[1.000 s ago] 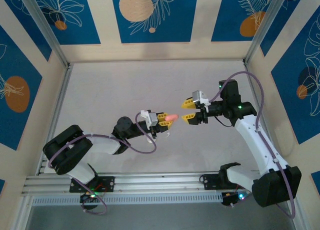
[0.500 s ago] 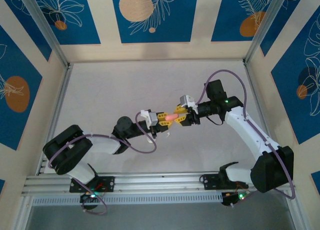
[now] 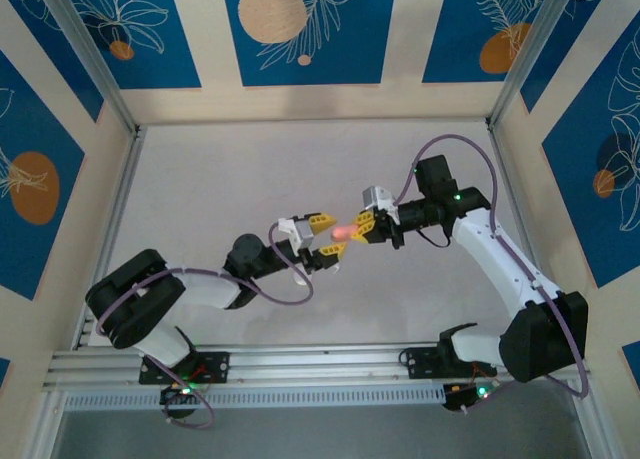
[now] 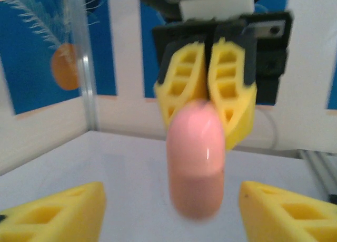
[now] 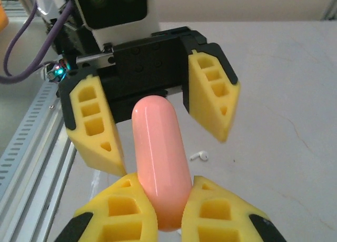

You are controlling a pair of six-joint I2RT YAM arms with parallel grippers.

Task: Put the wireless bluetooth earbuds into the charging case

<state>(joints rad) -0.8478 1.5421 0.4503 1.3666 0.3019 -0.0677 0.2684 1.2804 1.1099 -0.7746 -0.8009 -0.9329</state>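
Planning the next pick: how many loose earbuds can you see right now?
1. A white earbud lies on the table, seen just right of the pink case in the right wrist view. Others may be hidden.

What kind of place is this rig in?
Probably a lab test cell, not a home: a table boxed in by blue printed panels on aluminium posts, left arm and right arm bolted to a rail.

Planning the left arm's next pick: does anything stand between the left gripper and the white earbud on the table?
Nothing visible lies around the white earbud on the table. But the pink charging case, clamped in the right gripper, reaches between the fingers of the open left gripper, so that arm should probably back clear first.
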